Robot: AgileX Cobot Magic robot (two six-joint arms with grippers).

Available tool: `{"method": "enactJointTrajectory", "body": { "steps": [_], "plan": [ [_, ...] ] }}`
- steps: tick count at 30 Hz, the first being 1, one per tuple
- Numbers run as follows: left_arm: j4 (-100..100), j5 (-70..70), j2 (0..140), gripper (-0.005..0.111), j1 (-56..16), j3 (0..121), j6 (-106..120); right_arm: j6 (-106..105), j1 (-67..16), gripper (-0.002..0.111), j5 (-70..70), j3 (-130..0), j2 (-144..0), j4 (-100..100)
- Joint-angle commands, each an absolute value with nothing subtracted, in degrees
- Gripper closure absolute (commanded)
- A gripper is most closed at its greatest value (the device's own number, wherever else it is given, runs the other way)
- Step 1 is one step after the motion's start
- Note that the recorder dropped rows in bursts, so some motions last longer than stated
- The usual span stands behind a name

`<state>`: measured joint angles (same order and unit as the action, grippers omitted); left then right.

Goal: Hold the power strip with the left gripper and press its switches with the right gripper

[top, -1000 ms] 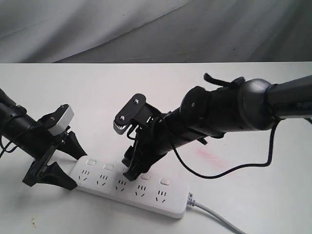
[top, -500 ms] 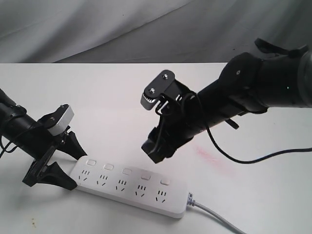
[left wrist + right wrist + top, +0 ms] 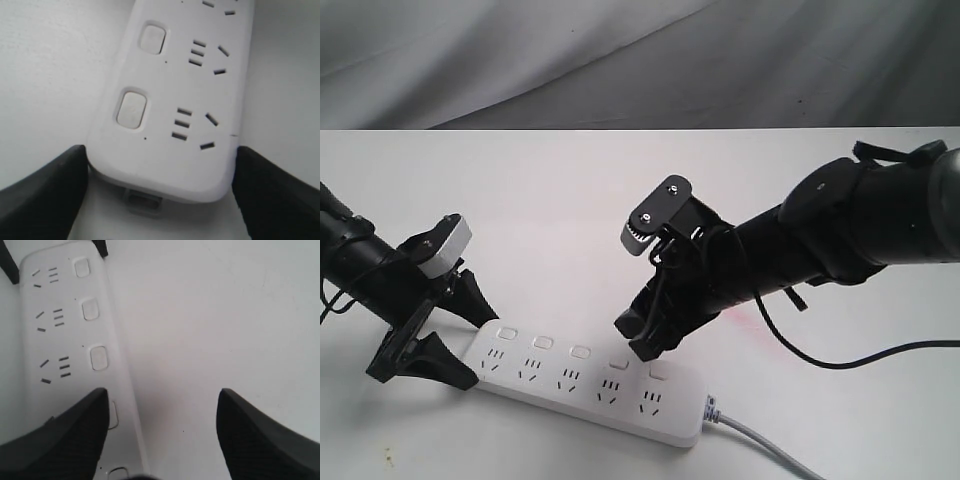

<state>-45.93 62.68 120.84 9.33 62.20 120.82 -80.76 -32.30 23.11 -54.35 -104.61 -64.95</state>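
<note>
The power strip [image 3: 590,388] lies flat on the white table, its grey cord [image 3: 760,438] leaving at the right end. My left gripper [image 3: 458,335] is shut on its left end; in the left wrist view both black fingers [image 3: 45,192] press the sides of the power strip [image 3: 170,100]. The switches [image 3: 543,342] run along its far edge. My right gripper [image 3: 640,338] hangs open just above the fourth switch, hiding part of it. In the right wrist view the right gripper [image 3: 162,390] is partly open, one finger [image 3: 70,435] over the strip, beside the switches [image 3: 98,358].
A grey cloth backdrop [image 3: 620,60] hangs behind the white table [image 3: 570,200]. A faint pink stain [image 3: 745,318] marks the table under the right arm. The right arm's black cable [image 3: 840,362] loops low over the table on the right.
My right gripper lifted off the third switch, swung up and right, then came back down over the fourth switch. The left gripper and the strip have not moved.
</note>
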Motion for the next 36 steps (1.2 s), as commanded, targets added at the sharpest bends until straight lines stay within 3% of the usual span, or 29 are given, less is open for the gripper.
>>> {"method": "enactJointTrajectory", "body": {
  "steps": [1,27,36],
  "plan": [
    [-43.84,59.98,121.41,0.043,9.11,61.52,119.87,-82.35,-32.08,0.051,22.7,-54.07,-107.26,-66.21],
    [-44.1,59.98,121.41,0.043,9.11,61.52,119.87,-87.17,-32.19,0.052,24.19,-54.07,-111.22,-72.59],
    [-44.15,59.98,121.41,0.043,9.11,61.52,119.87,-88.66,-34.77,0.052,18.94,-54.07,-111.49,-71.91]
  ]
}}
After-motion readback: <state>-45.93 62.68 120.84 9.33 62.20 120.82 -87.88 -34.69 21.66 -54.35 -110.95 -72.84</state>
